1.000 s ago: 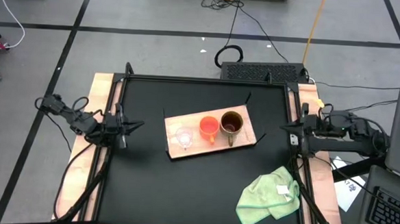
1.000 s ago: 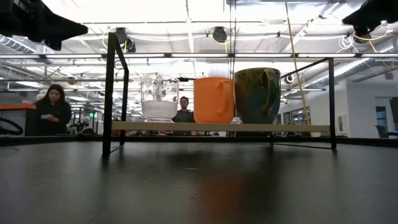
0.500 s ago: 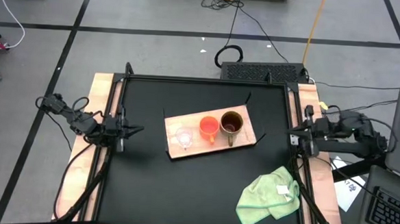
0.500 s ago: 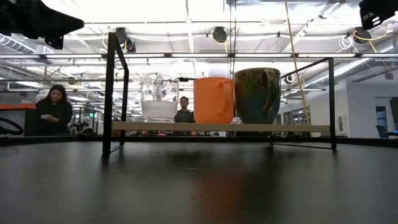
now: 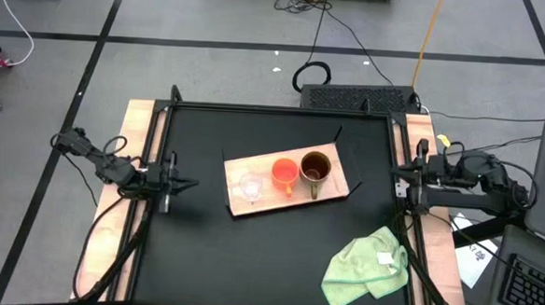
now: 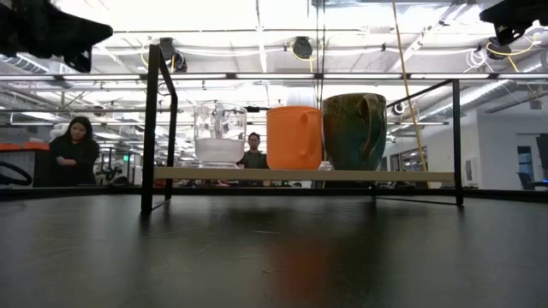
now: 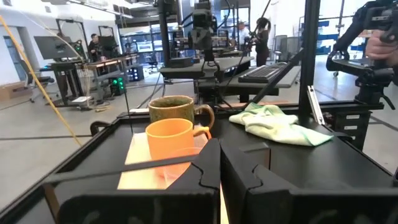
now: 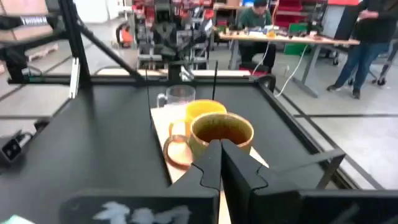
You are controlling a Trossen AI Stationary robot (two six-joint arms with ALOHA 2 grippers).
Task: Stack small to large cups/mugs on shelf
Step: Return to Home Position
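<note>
Reaching in toward the cups with the right arm looks like the step in hand: the clear glass cup (image 5: 250, 187), orange cup (image 5: 283, 174) and brown mug (image 5: 315, 168) stand in a row, small to large, on the shelf (image 5: 242, 164) at the centre of the high view. The left gripper (image 5: 182, 183) hangs at middle left of that frame, the right gripper (image 5: 397, 187) at middle right, both well apart from the shelf. Each wrist view shows its fingers pressed together on nothing. Done well, the right arm reaches in toward the cups without knocking the row, and passes clear of the green cloth (image 5: 367, 265) at lower right.
</note>
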